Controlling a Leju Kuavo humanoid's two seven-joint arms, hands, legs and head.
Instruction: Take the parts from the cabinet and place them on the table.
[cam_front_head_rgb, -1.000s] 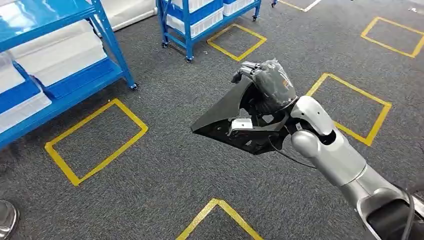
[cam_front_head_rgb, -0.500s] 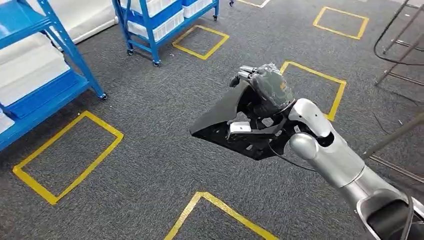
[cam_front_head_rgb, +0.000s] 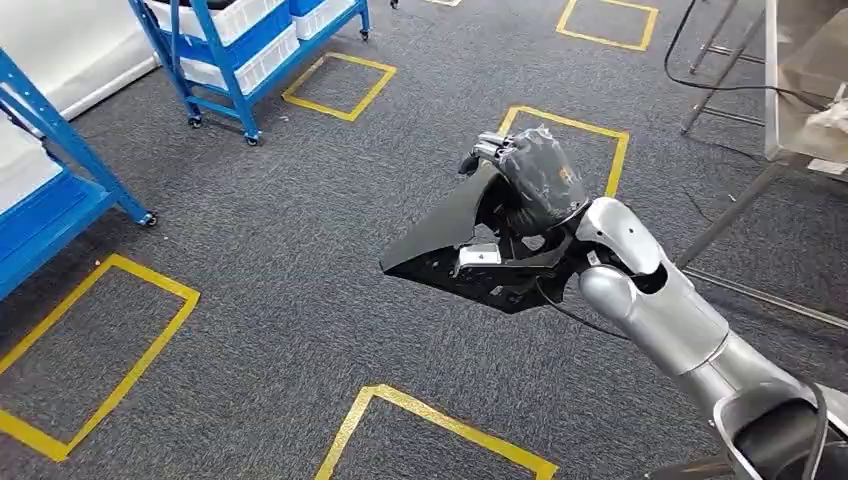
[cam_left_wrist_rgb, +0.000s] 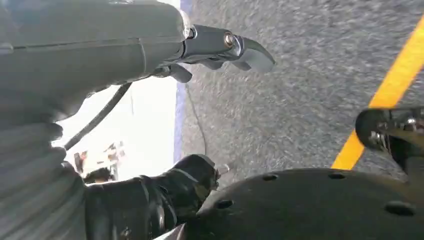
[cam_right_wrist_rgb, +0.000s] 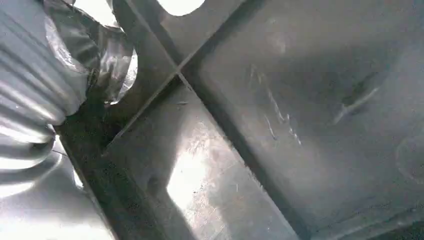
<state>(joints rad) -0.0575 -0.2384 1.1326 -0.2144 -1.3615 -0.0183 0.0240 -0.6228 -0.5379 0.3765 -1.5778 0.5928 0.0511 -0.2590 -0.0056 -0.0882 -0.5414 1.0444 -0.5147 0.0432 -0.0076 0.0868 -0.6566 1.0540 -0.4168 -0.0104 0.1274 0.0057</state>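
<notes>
Head view: right hand (cam_front_head_rgb: 535, 180), wrapped in clear film, grips the top edge of a black triangular plastic part (cam_front_head_rgb: 450, 250), held in the air over grey carpet (cam_front_head_rgb: 280, 250) marked with yellow tape squares (cam_front_head_rgb: 340, 85). Blue shelving trolley (cam_front_head_rgb: 235, 50) at 11 o'clock.

Left wrist view: left hand (cam_left_wrist_rgb: 150, 50) hangs over carpet, fingers (cam_left_wrist_rgb: 240, 47) extended, holding nothing.

Right wrist view: ribbed inner face of the part (cam_right_wrist_rgb: 280, 115), close up.

Even bright light; left wrist view blurred, glare on part (cam_right_wrist_rgb: 200, 185).
</notes>
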